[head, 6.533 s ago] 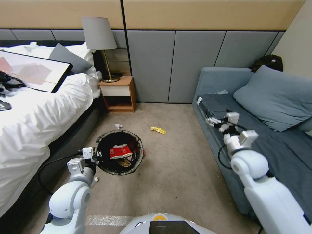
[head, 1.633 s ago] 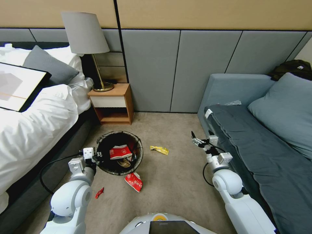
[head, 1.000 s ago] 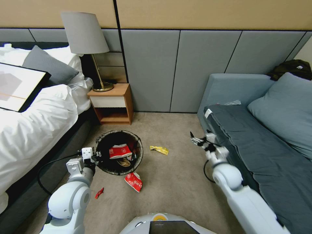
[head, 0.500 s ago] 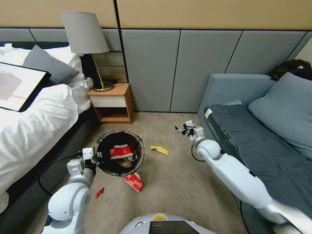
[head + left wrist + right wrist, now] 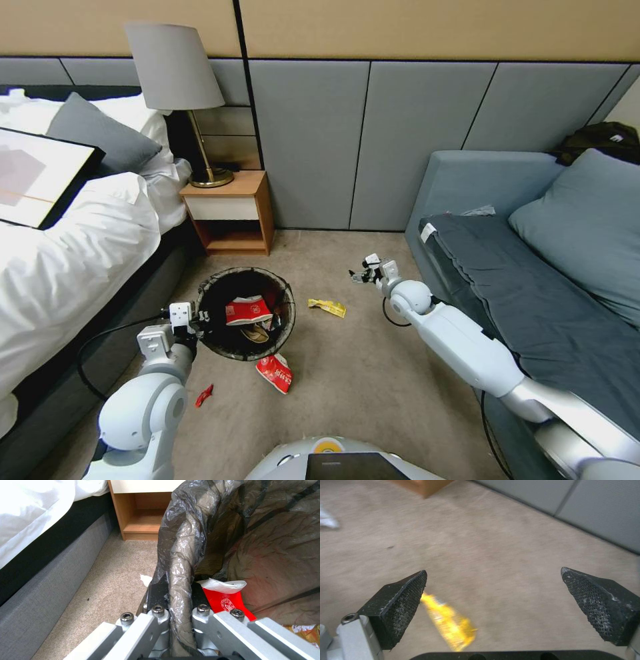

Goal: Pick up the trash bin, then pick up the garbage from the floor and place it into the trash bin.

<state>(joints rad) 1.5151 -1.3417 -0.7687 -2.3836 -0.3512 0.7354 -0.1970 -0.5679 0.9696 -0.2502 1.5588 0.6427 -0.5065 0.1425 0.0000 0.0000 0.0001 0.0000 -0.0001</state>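
Observation:
The trash bin (image 5: 288, 301), lined with a dark bag, hangs just above the carpet. My left gripper (image 5: 195, 324) is shut on its left rim; in the left wrist view the left gripper (image 5: 178, 590) pinches the bag-covered rim (image 5: 180, 555). A red-and-white wrapper (image 5: 247, 311) lies inside the bin. Garbage on the carpet: a yellow wrapper (image 5: 327, 307), a red-and-white wrapper (image 5: 275, 372), a small red scrap (image 5: 204, 395). My right gripper (image 5: 357, 275) is open and reaches low over the carpet, right of the yellow wrapper. In the right wrist view the yellow wrapper (image 5: 451, 620) lies beside one pad of the right gripper (image 5: 493, 572).
A bed (image 5: 67, 267) with white covers runs along the left. A wooden nightstand (image 5: 230, 213) with a lamp (image 5: 175, 67) stands at the wall. A grey sofa (image 5: 533, 293) lines the right. A white paper scrap (image 5: 145, 579) lies behind the bin.
The whole view shifted after the oldest frame. Since then my right arm has swung from beside the sofa leftward and down over the carpet, near the yellow wrapper. My left gripper keeps its hold on the bin.

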